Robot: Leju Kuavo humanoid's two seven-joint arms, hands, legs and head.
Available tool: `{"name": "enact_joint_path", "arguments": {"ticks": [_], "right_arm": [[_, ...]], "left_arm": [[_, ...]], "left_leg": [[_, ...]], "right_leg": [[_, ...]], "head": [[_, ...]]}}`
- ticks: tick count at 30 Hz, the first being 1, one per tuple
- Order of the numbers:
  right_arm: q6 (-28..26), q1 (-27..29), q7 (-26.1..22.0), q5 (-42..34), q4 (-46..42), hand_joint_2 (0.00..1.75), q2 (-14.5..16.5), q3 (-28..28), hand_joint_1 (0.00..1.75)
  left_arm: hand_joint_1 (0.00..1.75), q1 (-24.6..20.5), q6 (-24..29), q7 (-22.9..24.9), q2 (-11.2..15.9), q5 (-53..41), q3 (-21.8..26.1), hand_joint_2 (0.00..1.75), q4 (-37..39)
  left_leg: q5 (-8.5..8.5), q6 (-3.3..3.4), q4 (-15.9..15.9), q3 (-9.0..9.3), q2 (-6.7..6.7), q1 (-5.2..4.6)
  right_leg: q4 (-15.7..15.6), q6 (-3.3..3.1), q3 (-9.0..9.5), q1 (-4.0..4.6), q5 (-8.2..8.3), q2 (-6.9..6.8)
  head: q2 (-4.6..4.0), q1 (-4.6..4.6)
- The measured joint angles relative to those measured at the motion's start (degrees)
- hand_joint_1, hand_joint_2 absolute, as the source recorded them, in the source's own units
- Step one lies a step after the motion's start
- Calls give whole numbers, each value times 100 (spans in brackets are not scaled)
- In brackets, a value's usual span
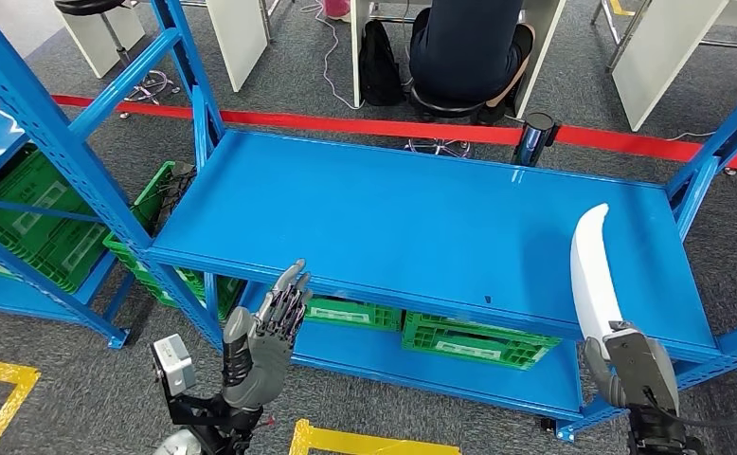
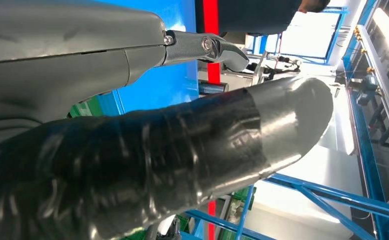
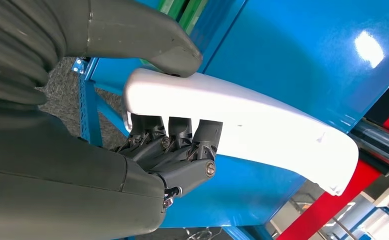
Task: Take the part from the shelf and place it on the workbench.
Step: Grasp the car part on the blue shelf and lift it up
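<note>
Between the thumb and the darker fingers (image 3: 182, 132) of the right hand (image 1: 630, 365) sits the part (image 1: 592, 270), a long, curved white piece. That hand grips its lower end, thumb pressed on one face and fingers curled against the other, as the right wrist view shows. From the fingers the part rises and tapers to a rounded tip above the blue shelf top (image 1: 412, 218), near the shelf's right end. Whether the part's underside touches the shelf top or hangs just over it cannot be told from the pictures.

Left of it and well apart, the left hand (image 1: 265, 332) is raised at the front edge of the same shelf, fingers extended and close together, holding nothing. Its fingertips reach just onto the front lip. In the left wrist view the taped thumb (image 2: 182, 155) is so near the camera that it hides part of the scene behind.

Beyond and below the left hand's fingers, green crates (image 1: 478, 336) rest on the lower tier, largely covered by the top board, so their contents cannot be made out. More green crates (image 1: 33, 218) sit in the neighbouring rack to the left, their insides also unreadable.

Past the shelf, a red line (image 1: 365, 123) crosses the grey carpet, and a seated person (image 1: 469, 47) is cut off by the picture's upper edge.
</note>
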Motion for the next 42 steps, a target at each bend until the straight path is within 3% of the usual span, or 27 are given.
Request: {"name": "enact_joint_path", "arguments": {"ticks": [5, 21, 27, 42], "right_arm": [[-191, 99, 46, 471, -275, 175, 33, -52, 175], [-586, 451, 1012, 2599, -2106, 175, 99, -54, 175], [-445, 401, 1829, 4233, -2918, 175, 108, 290, 175], [-206, 176, 2437, 5436, -3929, 175, 102, 992, 175]], "left_arm": [[0, 0, 1, -21, 1, 15, -1, 0, 0], [0, 83, 168, -52, 15, 45, -1, 0, -2], [0, 90, 173, -52, 15, 31, -2, 0, 0], [0, 91, 216, -72, 15, -25, -2, 0, 0]], "left_leg": [[0, 0, 0, -1, 0, 0], [0, 0, 0, -12, -1, -1], [0, 0, 0, -15, -1, 0], [0, 0, 0, -12, -1, -1]], "right_leg": [[0, 0, -1, 0, 0, 0], [0, 0, -4, -1, -1, -1], [0, 0, -4, -1, 0, -1], [0, 0, -5, -1, -1, -1]], "head": [[0, -2], [0, -4], [0, -7], [0, -4]]}}
